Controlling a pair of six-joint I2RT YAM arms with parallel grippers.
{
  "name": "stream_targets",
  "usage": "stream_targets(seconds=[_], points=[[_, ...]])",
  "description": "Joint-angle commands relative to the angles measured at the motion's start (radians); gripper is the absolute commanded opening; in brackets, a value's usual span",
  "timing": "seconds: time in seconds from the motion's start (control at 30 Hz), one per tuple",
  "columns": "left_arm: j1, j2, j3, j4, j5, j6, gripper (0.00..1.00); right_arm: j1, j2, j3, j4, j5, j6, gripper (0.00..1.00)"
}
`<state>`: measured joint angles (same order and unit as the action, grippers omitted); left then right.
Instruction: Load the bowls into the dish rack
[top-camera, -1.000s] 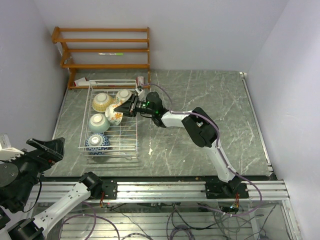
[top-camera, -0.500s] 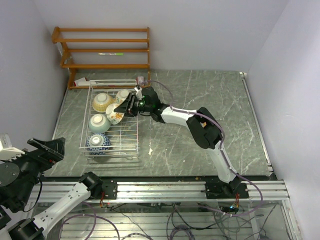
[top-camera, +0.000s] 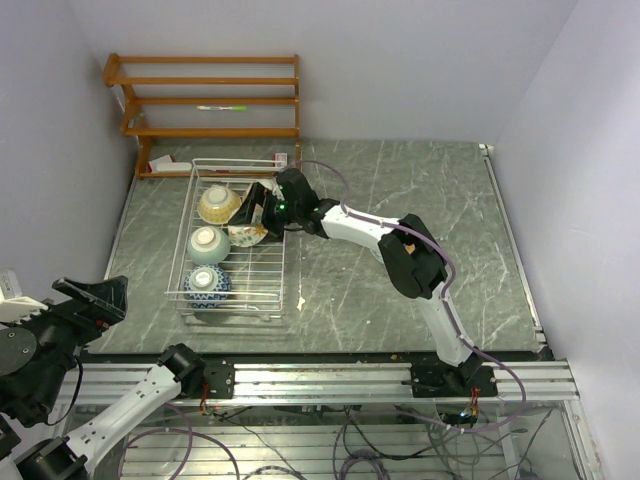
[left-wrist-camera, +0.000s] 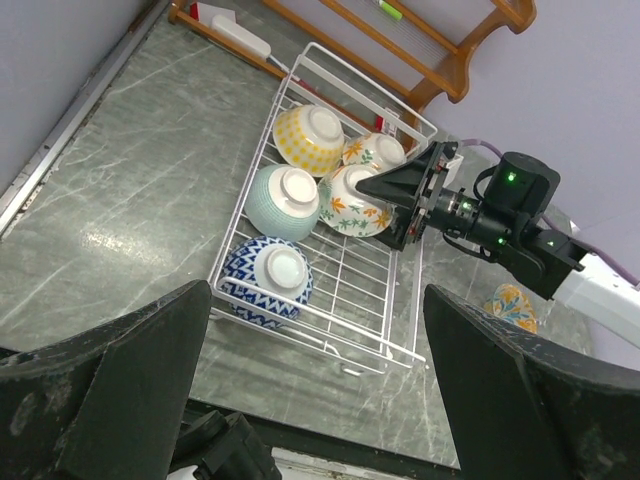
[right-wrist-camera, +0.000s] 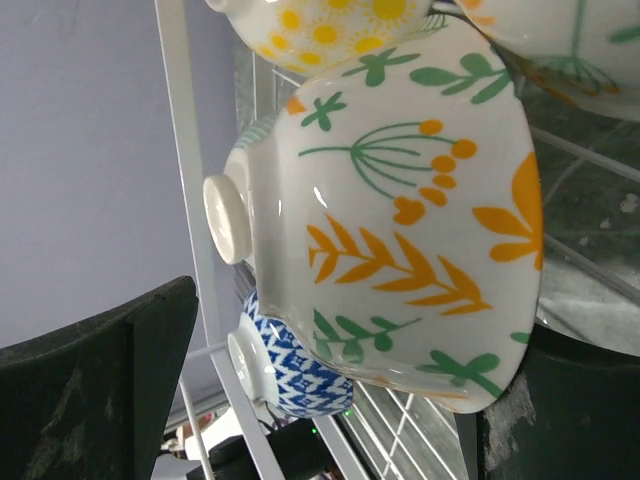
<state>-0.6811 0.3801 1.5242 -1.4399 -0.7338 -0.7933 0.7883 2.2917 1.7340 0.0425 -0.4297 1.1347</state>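
The white wire dish rack (top-camera: 276, 262) (left-wrist-camera: 412, 290) holds several bowls, all bottom up or on their sides: a yellow one (top-camera: 219, 203) (left-wrist-camera: 305, 138), a mint green one (top-camera: 208, 243) (left-wrist-camera: 280, 202), a blue zigzag one (top-camera: 206, 283) (left-wrist-camera: 266, 276) and two floral ones. My right gripper (top-camera: 257, 212) (right-wrist-camera: 340, 340) reaches into the rack and stands open around the orange-leaf floral bowl (top-camera: 246, 233) (right-wrist-camera: 400, 210) (left-wrist-camera: 352, 202), which rests tilted on the wires. One more bowl (left-wrist-camera: 511, 304) sits on the table under the right arm. The left gripper (top-camera: 98, 296) (left-wrist-camera: 315, 300) hovers open and empty at the near left.
A brown wooden slatted shelf (top-camera: 210, 100) (left-wrist-camera: 440, 45) stands against the back wall behind the rack. A white flat object (top-camera: 165, 166) lies at its foot. Walls close in on the left, back and right. The metal rail (top-camera: 330, 378) runs along the near edge.
My right gripper has opened wide and let go of the orange-leaf bowl, which now rests in the rack. The rack and its bowls shifted slightly right. The left arm has not moved.
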Motion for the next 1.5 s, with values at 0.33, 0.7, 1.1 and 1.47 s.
stream_targets(seconds=[0.33,0.7,1.1,1.47], points=[[-0.016,-0.018,0.021,0.027,-0.045,0.02,0.99,-0.012,0.029,0.214,-0.361,0.166,-0.085,1.0],[-0.027,-0.024,0.027,0.004,-0.058,0.01,0.99,0.01,0.072,0.297,-0.567,0.267,-0.145,1.0],[-0.038,-0.035,0.016,-0.001,-0.059,0.002,0.99,0.026,0.086,0.29,-0.69,0.358,-0.258,1.0],[-0.039,-0.041,0.015,-0.01,-0.056,-0.01,0.99,0.052,0.136,0.361,-0.832,0.449,-0.387,1.0]])
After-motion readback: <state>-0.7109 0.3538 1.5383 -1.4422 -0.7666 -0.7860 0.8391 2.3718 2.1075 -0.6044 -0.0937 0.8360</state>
